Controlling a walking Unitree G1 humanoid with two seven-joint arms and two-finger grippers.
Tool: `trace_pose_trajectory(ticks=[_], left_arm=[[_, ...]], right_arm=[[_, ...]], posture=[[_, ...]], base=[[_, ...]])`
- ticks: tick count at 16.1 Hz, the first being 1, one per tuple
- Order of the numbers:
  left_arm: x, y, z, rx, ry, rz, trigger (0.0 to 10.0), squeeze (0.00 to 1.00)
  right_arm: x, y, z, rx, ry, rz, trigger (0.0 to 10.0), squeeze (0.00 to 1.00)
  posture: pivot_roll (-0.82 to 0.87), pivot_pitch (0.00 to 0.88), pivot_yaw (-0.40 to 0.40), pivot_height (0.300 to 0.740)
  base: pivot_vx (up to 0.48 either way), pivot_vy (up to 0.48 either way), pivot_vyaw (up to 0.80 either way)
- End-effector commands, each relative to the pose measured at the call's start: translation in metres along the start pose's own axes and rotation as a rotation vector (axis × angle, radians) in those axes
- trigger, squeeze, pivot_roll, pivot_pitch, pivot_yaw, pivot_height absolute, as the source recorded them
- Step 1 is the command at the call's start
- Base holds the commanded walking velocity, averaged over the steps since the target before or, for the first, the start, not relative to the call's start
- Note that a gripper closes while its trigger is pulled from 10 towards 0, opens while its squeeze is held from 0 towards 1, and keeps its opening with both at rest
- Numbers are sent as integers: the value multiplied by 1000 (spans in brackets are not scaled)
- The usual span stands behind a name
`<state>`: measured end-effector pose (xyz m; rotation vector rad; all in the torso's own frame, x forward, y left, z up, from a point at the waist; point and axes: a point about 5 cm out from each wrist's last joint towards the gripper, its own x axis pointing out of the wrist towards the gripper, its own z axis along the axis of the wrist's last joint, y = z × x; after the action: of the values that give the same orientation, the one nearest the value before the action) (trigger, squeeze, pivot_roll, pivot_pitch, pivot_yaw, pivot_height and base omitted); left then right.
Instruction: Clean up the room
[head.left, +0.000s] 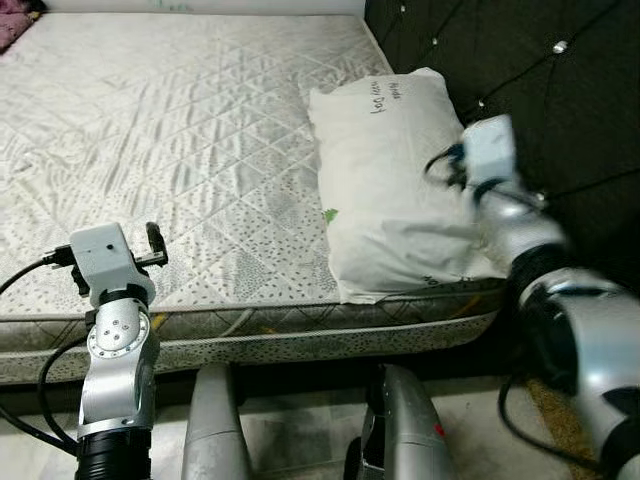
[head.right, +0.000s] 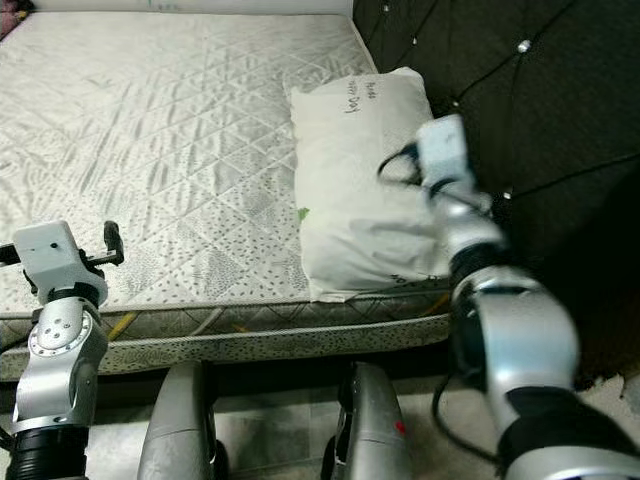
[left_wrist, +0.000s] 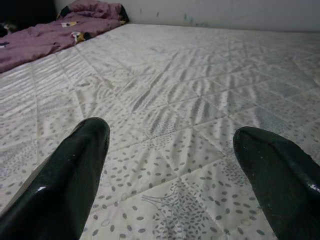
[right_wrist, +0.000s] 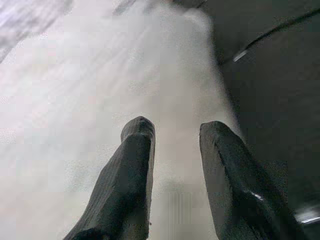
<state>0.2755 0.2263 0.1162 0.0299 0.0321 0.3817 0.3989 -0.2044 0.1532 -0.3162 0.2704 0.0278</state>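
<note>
- White pillow (head.left: 395, 180) lies under right gripper (right_wrist: 175, 135), against dark headboard (head.left: 530, 90); fingers parted, holding nothing.
- Left gripper (left_wrist: 170, 145) spread wide, empty, above quilted mattress (head.left: 170, 150); purple blanket (left_wrist: 45, 35) far beyond it.

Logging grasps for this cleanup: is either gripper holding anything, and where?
Nothing held. Left gripper open above mattress; right gripper open over pillow.

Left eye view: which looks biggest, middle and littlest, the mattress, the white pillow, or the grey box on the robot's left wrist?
1. The mattress looks biggest by far.
2. The white pillow comes next.
3. The grey box on the left wrist looks littlest, even though it sits nearer the camera.
</note>
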Motion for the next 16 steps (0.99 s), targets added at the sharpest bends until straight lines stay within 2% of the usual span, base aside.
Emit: trace_pose_trajectory(ticks=[1, 2, 3, 4, 6, 7, 9, 10, 11, 12, 14, 16], left_arm=[[3, -3, 2, 1, -8, -9, 10000, 0], [4, -3, 3, -1, -9, -8, 10000, 0], [6, -3, 4, -1, -10, -9, 10000, 0], [7, -4, 4, -2, -11, -9, 10000, 0], [7, -5, 4, -7, -16, -10, 10000, 0], [9, -6, 6, -14, -22, -4, 10000, 0], [11, -4, 10, -19, -45, 5, 10000, 0], [13, -4, 17, -23, -77, 9, 10000, 0], [15, -6, 18, -29, -88, 14, 10000, 0], [14, -10, 19, -44, -102, 13, 10000, 0], [10, -19, 22, -45, -133, -9, 10000, 0], [8, -22, 21, -45, -139, -12, 10000, 0]], right_arm=[[-2, 7, -18, 52, 71, 40, 10000, 1000], [-3, 12, -26, 92, 98, 58, 10000, 1000], [-5, 25, -43, 149, 162, 87, 10000, 1000], [-6, 31, -49, 179, 190, 100, 10000, 1000], [-8, 45, -58, 298, 238, 110, 10000, 1000], [-6, 47, -50, 386, 194, 86, 10000, 1000], [-1, 45, -23, 444, 47, 101, 10000, 1000], [1, 44, 9, 491, -121, 123, 10000, 1000], [1, 45, 27, 483, -224, 139, 10000, 1000], [-3, 56, 45, 483, -337, 186, 10000, 1000], [-15, 78, 52, 464, -445, 261, 10000, 1000], [-36, 109, 38, 444, -514, 337, 10000, 1000]], posture=[[81, 0, -39, 571], [80, 0, -38, 571], [76, 0, -35, 571], [75, 0, -35, 571], [76, 0, -39, 571], [80, 0, -44, 571], [78, 0, -47, 571], [71, 0, -50, 571], [64, 0, -51, 571], [55, 0, -52, 571], [40, 0, -52, 571], [28, 0, -48, 571]], base=[[0, 0, 0], [0, 0, 0], [0, 0, 0], [0, 0, 0], [0, 0, 0], [0, 0, 0], [0, 0, 0], [0, 0, 0], [0, 0, 0], [0, 0, 0], [0, 0, 0], [0, 0, 0]])
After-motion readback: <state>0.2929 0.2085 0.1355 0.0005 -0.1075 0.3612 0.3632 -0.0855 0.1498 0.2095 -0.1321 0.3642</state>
